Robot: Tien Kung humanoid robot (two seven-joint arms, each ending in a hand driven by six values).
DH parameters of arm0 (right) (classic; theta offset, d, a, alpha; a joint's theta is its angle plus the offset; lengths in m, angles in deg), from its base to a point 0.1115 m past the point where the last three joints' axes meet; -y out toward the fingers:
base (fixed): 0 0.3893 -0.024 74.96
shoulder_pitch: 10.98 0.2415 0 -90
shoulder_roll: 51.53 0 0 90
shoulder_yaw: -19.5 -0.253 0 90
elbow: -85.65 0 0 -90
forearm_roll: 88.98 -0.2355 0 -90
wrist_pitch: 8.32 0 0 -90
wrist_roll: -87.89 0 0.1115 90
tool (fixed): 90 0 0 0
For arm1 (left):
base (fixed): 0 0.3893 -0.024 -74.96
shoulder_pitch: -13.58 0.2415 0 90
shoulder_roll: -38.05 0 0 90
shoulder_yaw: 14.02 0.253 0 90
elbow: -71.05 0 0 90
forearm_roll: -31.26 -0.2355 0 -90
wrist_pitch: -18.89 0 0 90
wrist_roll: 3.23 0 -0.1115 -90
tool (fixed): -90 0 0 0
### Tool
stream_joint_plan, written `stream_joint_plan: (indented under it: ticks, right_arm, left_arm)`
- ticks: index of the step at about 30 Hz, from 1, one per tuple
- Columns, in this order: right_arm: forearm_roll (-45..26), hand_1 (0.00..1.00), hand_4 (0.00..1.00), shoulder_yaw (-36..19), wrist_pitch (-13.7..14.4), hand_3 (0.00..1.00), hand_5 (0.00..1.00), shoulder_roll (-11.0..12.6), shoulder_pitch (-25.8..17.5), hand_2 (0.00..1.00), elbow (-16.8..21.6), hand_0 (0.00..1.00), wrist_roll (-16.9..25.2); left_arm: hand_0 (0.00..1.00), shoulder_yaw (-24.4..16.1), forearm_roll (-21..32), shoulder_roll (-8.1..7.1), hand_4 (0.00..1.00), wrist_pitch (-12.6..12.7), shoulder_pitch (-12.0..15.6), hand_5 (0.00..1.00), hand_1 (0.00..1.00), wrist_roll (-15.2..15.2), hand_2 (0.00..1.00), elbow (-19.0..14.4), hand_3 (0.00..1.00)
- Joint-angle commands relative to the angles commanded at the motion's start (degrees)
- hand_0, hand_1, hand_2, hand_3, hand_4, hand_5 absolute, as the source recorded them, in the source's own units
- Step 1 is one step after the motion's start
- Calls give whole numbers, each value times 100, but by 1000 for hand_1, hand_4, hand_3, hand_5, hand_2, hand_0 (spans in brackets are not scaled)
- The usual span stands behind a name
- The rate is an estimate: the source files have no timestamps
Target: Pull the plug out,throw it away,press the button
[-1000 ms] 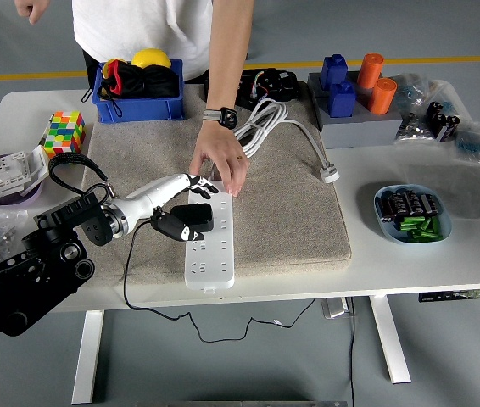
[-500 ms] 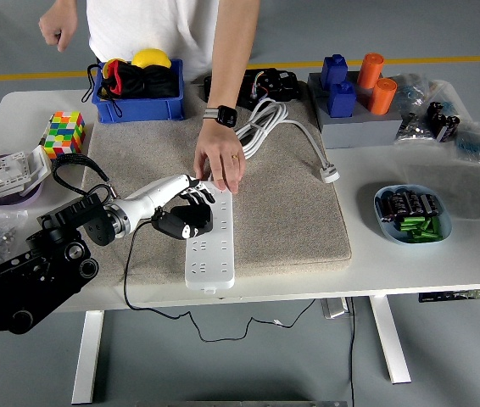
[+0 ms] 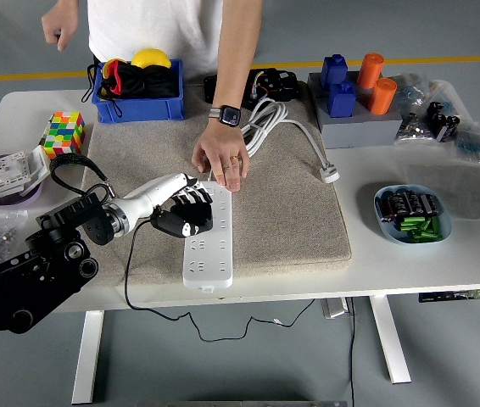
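Head view is showing you the first step in progress: the left hand [image 3: 191, 206] is closing its fingers around the black plug [image 3: 181, 222], which is sitting at the left edge of the white power strip [image 3: 207, 237], just left of frame centre. You cannot tell from this view whether the plug is seated in the socket or already clear of it. Judge the pull as underway but not confirmed; the throw-away and the button press are both remaining.

The power strip is lying flat on the beige mat [image 3: 282, 203], its long axis running from the upper centre toward the bottom of the frame, with the lower end tilting slightly left and overhanging the mat onto the desk [image 3: 443, 263]. A black cable is trailing from the plug area down over the desk's near edge.

A person's hand [image 3: 221, 163] is pressing on the strip's upper end, steadying it.

The right hand is not appearing in the frame.
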Motion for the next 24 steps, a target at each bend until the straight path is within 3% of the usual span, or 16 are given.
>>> stream_joint_plan:
  ticks: [14,24]
  right_arm:
    - [0,659,662,15,8,609,473,1,-9,639,0,740,-6]
    - [24,658,662,-21,17,608,473,-25,-24,640,0,740,-2]
  left_arm:
    - [550,-175,157,-11,678,36,31,2,362,-103,348,-133,537]
    - [566,-764,-214,47,685,269,110,2,369,-311,347,216,540]
